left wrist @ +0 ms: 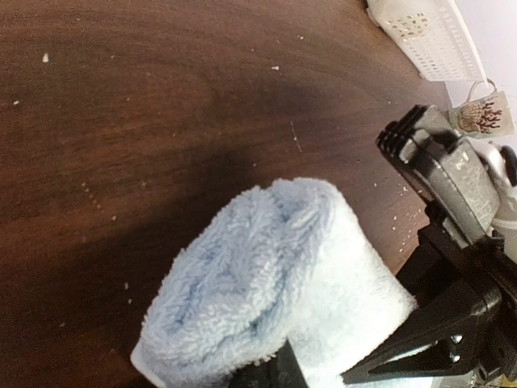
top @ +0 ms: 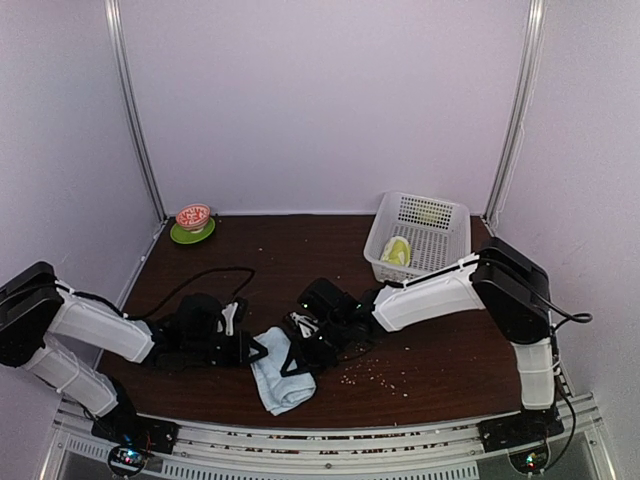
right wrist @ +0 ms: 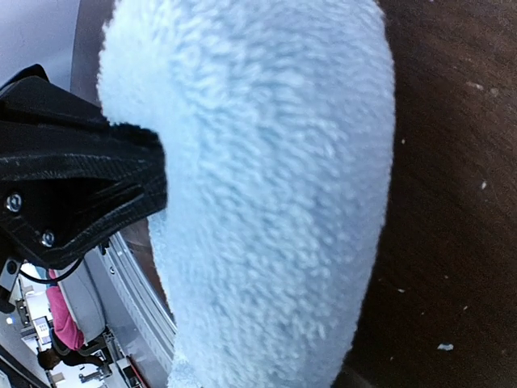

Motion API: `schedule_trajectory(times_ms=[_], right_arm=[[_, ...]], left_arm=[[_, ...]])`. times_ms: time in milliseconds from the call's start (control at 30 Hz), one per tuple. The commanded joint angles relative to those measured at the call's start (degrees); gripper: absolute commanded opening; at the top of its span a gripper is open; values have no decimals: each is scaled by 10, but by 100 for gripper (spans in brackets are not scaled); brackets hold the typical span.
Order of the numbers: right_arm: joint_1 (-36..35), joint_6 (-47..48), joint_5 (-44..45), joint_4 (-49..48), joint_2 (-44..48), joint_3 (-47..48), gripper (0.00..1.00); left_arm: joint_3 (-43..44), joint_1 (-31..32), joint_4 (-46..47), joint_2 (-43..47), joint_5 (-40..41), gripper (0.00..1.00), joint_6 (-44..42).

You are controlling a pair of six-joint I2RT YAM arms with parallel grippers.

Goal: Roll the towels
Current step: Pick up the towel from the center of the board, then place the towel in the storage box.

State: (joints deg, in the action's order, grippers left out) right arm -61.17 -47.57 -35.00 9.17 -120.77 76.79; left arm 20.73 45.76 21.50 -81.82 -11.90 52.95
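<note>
Blue towel at 6 o'clock, looks half rolled; my left pincer pinches its edge, right pincer on it, grip I cannot tell. Yellow-green towel seems done, in basket at 2 o'clock.

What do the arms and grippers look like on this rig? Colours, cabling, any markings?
The two match. The left arm and right arm have white link shells between chunky black joint housings. The left gripper and right gripper are all black, with angular fingers fixed by small screws. A black cable loops off the left arm, and a second cable trails off the right. No legible markings.
</note>
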Motion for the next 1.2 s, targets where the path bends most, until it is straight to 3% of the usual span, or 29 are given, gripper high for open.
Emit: schedule_trajectory(times_ms=[0,267,467,633,867,1167], right_arm=[[-1,21,65,41,51,-9,0],[55,73,111,128,217,-15,0],[143,136,153,226,319,28,0],[247,176,174,288,344,101,0],[396,166,127,230,290,118,0],[477,153,60,179,195,130,0]], left_arm=[[1,1,-176,69,45,0,-5],[96,1,-400,265,140,0,-36],[124,-1,-458,330,185,0,-37],[128,-1,-445,312,185,0,-33],[158,-1,-425,236,166,0,-48],[212,-1,-419,155,144,0,-68]])
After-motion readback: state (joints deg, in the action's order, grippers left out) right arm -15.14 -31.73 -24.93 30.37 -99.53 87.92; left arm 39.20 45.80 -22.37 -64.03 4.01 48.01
